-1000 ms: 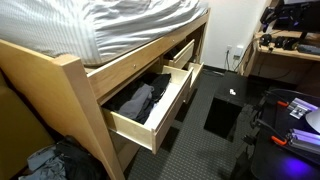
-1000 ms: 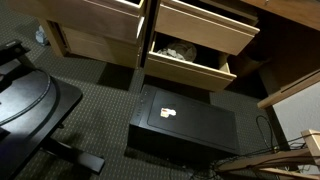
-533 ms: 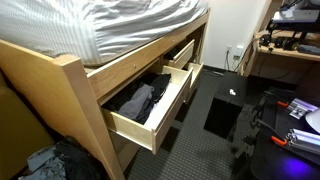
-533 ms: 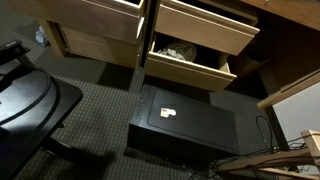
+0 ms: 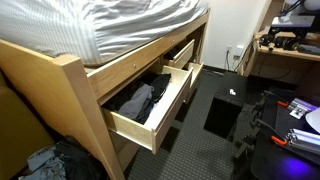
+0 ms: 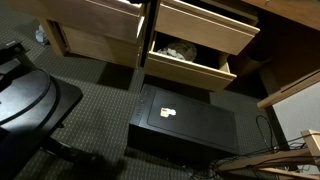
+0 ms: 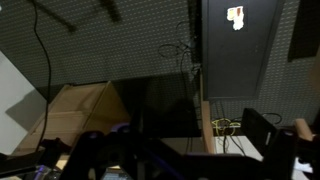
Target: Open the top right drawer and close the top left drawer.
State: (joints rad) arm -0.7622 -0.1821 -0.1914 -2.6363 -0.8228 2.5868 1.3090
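Dark carpet (image 5: 200,150), a pine bed frame (image 5: 60,75) under striped bedding (image 5: 120,25), and a black box (image 5: 225,112) on the floor facing the drawers. The top left drawer (image 5: 172,105) stands pulled far out, with dark clothes (image 5: 135,100) heaped inside. The top right drawer (image 5: 183,55), beyond it in the same exterior view, shows its orange-brown side and looks partly out.

My gripper (image 7: 178,152) appears in one exterior view and in the wrist view, there a dark blur along the bottom edge. Its fingers are spread, and I can make out nothing in them.

The hazards, as I judge them: clothes riding above the rim could catch and jam the wide drawer when I push it home, and a push off-centre on so broad a front could skew it on its runners. The black box sits low in my path — a careless sweep could clip it.

Neither drawer shows in the wrist view, which takes in carpet and the box (plus a pale panel I cannot identify). So both drawers lie well apart from my gripper, untouched.
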